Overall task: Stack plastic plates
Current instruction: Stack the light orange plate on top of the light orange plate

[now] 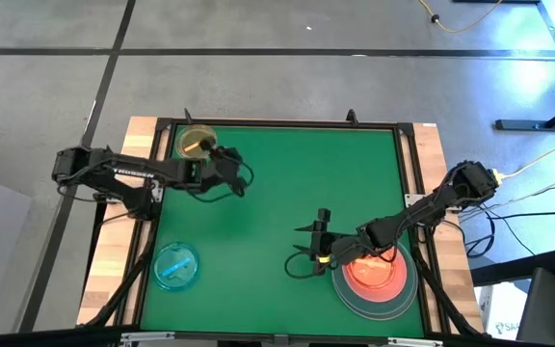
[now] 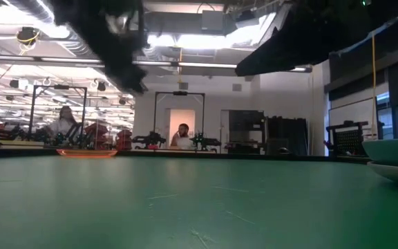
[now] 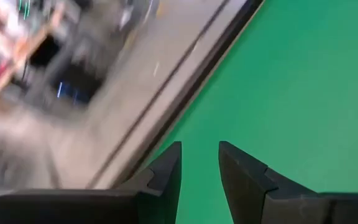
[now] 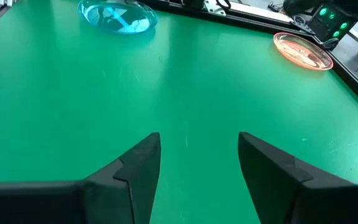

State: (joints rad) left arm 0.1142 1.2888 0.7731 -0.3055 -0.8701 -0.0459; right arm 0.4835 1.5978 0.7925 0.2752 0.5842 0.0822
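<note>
A stack of plates (image 1: 376, 281) sits near the table's near right corner: a large grey plate below and a reddish-pink plate on top; the low view shows a pale-teal plate (image 2: 396, 151) between them. A small blue plate (image 1: 176, 267) lies near the near left corner. A small yellow-orange plate (image 1: 196, 142) lies by the far edge. My right gripper (image 1: 308, 248) hovers open just left of the stack, facing the blue plate (image 4: 117, 15) and the yellow-orange plate (image 4: 303, 51). My left gripper (image 1: 227, 159), right of the yellow-orange plate, is open by a narrow gap (image 3: 199, 165) and holds nothing.
A raised black frame (image 1: 277, 123) borders the green mat (image 1: 277, 193). Wooden table strips lie outside it on the left and right. Bare mat spans the middle between the plates. Cables trail off the right arm past the table's right side.
</note>
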